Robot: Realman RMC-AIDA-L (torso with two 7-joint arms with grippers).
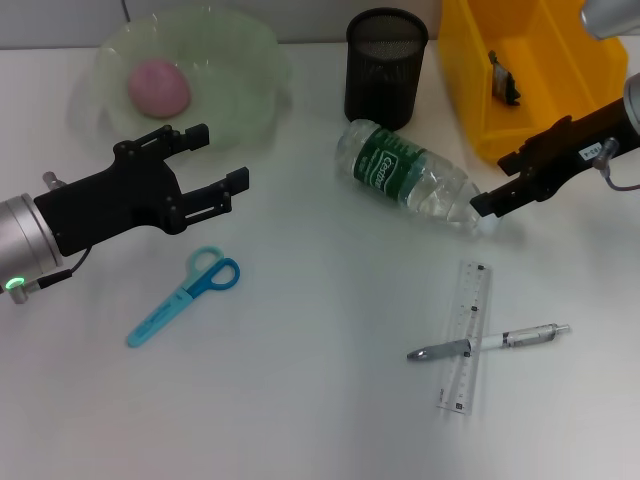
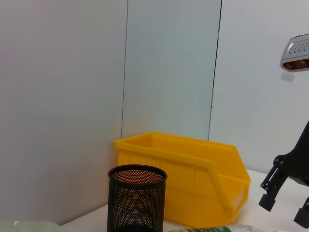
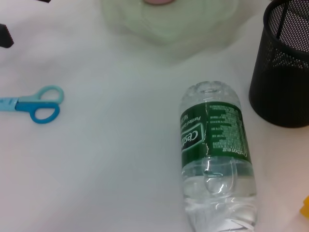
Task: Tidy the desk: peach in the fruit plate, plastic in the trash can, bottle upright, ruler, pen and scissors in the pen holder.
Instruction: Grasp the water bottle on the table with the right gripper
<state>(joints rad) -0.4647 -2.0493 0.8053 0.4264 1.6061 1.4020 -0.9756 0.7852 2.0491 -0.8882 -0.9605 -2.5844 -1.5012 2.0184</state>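
Pen holder: a black mesh cup is seen upright on the table, near the lower edge.
Yellow bin: set just behind and beside the pen holder, its open front turned toward the right.
Bottle: only a green-labelled sliver is shown at the bottom edge.
Fruit plate: a pale green rim is glimpsed in the corner.
Right hand: dark fingers are seen at the far edge, hanging above the table.
Wall panels: pale, divided by dark vertical seams.

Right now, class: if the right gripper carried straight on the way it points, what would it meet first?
Most likely the lying bottle: the right gripper points at its cap end, already close. Its height above the desk is hard to judge.
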